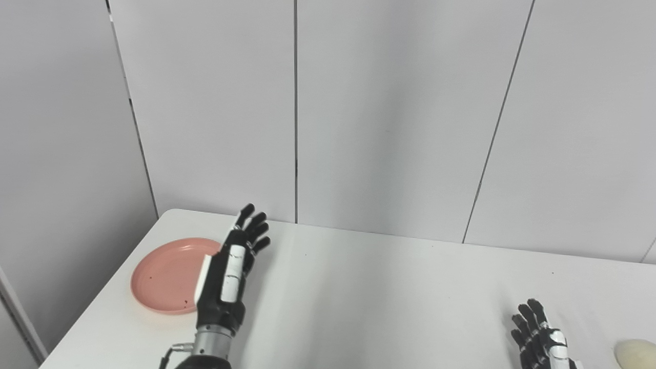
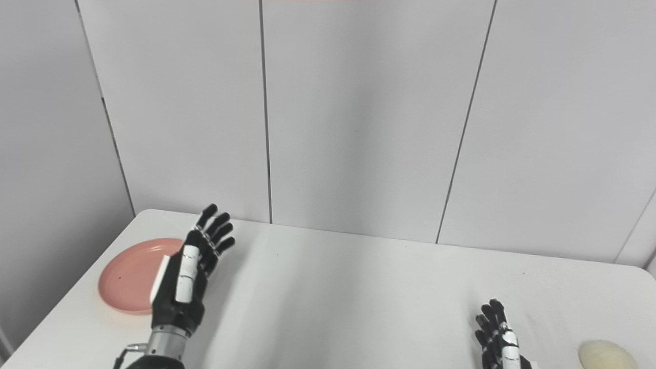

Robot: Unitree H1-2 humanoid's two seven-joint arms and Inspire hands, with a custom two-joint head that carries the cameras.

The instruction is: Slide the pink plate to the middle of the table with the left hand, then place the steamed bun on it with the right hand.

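The left hand (image 1: 229, 269) is raised above the desk (image 2: 359, 287) with its fingers spread and straight, holding nothing, its edge turned toward the camera. The pink plate (image 1: 166, 277) lies flat just to this hand's outer side, partly hidden behind it, near the desk's far left corner; whether the hand touches the rim cannot be told. The right hand (image 2: 499, 338) rests low with fingers loosely apart and empty, and the steamed bun (image 2: 607, 354) sits close to its outer side, apart from it, near the picture's bottom edge. By my reading the slide has not begun, since the plate is well away from the middle. The main risk is that the left hand is on the plate's inner side: pushing from here would drive the plate outward toward the desk edge. It likely needs to cross over and hook the far rim. Pressing down on the shallow rim could also tip the plate or let it slip free.
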